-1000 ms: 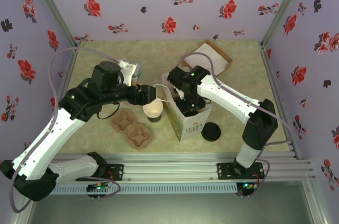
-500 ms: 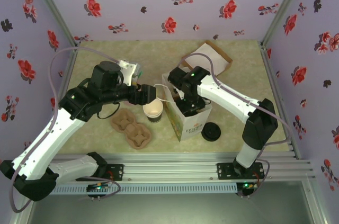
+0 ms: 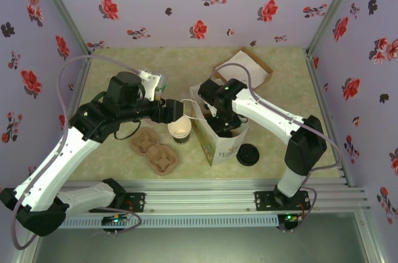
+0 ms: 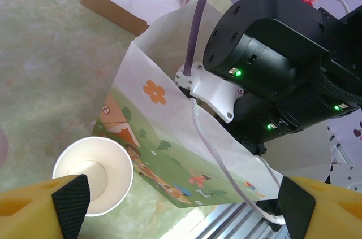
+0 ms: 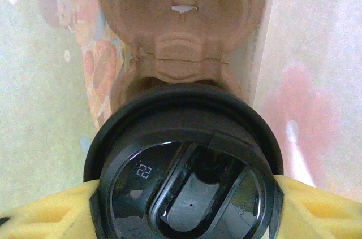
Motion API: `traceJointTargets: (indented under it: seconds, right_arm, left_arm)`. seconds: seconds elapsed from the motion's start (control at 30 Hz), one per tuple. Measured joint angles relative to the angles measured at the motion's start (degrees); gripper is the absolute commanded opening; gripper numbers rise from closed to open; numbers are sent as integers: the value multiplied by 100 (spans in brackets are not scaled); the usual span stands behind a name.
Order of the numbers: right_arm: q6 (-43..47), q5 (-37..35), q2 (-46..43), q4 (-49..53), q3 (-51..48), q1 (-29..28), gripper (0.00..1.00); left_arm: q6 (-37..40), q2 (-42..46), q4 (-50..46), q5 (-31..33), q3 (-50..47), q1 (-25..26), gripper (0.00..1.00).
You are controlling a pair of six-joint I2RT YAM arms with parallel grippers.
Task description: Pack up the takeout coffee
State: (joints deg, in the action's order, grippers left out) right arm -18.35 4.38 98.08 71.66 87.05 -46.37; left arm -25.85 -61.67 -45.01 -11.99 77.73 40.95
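The takeout coffee shows as a round black lid (image 5: 184,165) in the right wrist view. My right gripper (image 5: 184,208) is shut on it, a yellow finger at each side. It hangs inside the printed paper bag (image 3: 217,145) over a brown pulp carrier (image 5: 181,18) on the bag's floor. In the top view my right gripper (image 3: 225,126) reaches down into the bag's mouth. My left gripper (image 3: 173,111) stands open at the bag's left side near its string handle (image 4: 215,154). Nothing lies between the left gripper's (image 4: 181,208) wide jaws.
An open lidless paper cup (image 3: 180,129) stands just left of the bag. Brown pulp carriers (image 3: 155,149) lie left of that cup. A loose black lid (image 3: 248,154) lies right of the bag. A brown box with white paper (image 3: 245,67) sits at the back.
My right gripper has sunk slightly lower into the bag with the lidded cup, and the bag has shifted a little. The left arm has not moved.
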Motion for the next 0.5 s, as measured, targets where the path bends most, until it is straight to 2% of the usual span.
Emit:
traceJointTargets:
  seconds: [0.5]
  right_arm:
    - [0, 11, 0, -140, -96, 4, 65]
  left_arm:
    - [0, 0, 0, 0, 0, 0, 89]
